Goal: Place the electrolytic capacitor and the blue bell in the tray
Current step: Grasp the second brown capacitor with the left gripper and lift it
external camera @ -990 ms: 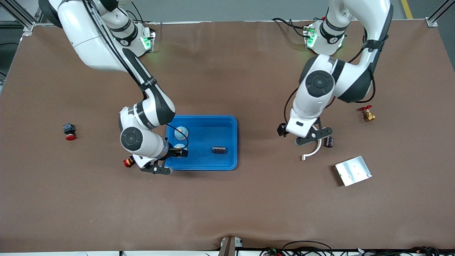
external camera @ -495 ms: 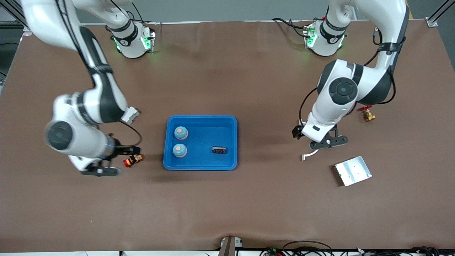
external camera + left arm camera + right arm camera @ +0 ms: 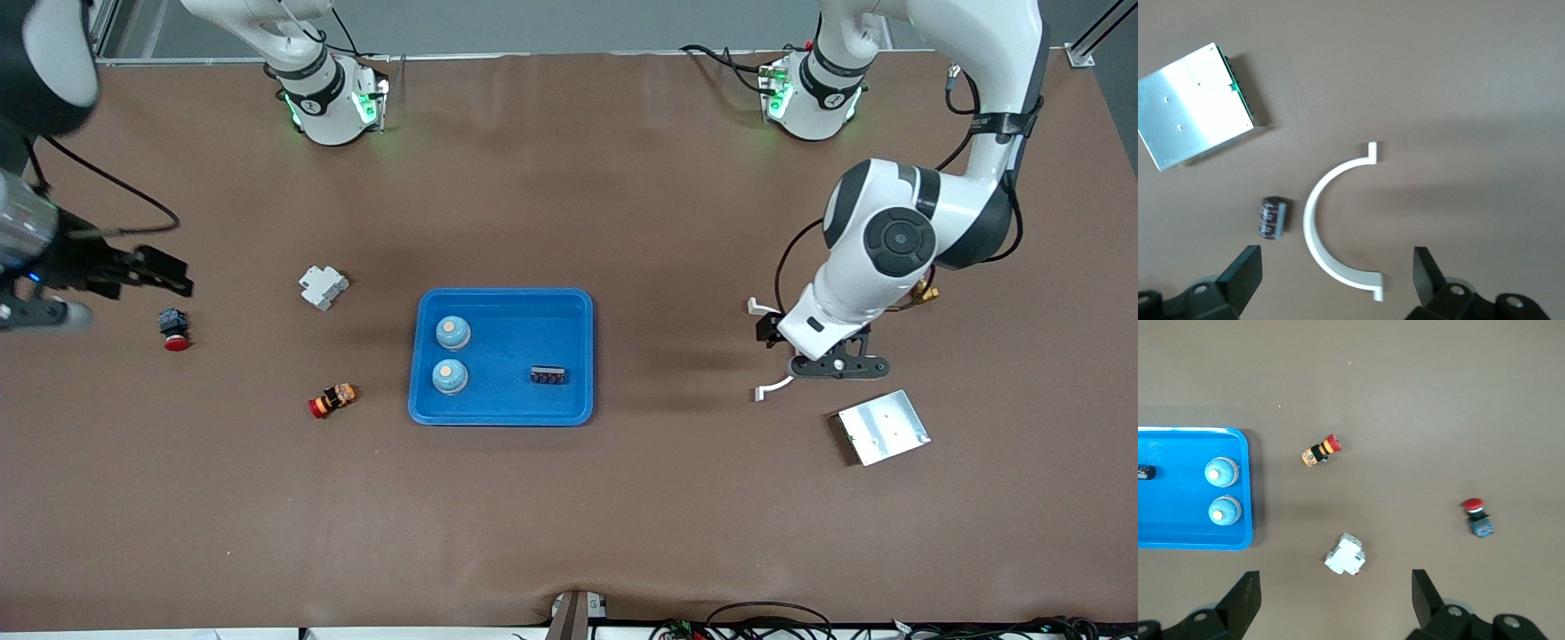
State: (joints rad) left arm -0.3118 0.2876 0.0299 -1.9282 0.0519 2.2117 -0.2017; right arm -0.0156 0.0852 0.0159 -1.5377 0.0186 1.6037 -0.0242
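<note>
Two blue bells [image 3: 452, 332] already in the tray [image 3: 569, 411]; left gripper [image 3: 1338, 283] hangs unclenched over the capacitor [image 3: 1272, 217], needs lining up. Right gripper [image 3: 1333, 605] is moving, unclenched too.

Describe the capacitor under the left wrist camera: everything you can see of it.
The electrolytic capacitor is a small dark cylinder with a lighter grey stripe along its side, lying flat on the brown table. It lies beside the white curved bracket, apart from it, with the silver plate close by. Nothing touches it. The left gripper hovers open above it; the front view hides it.
</note>
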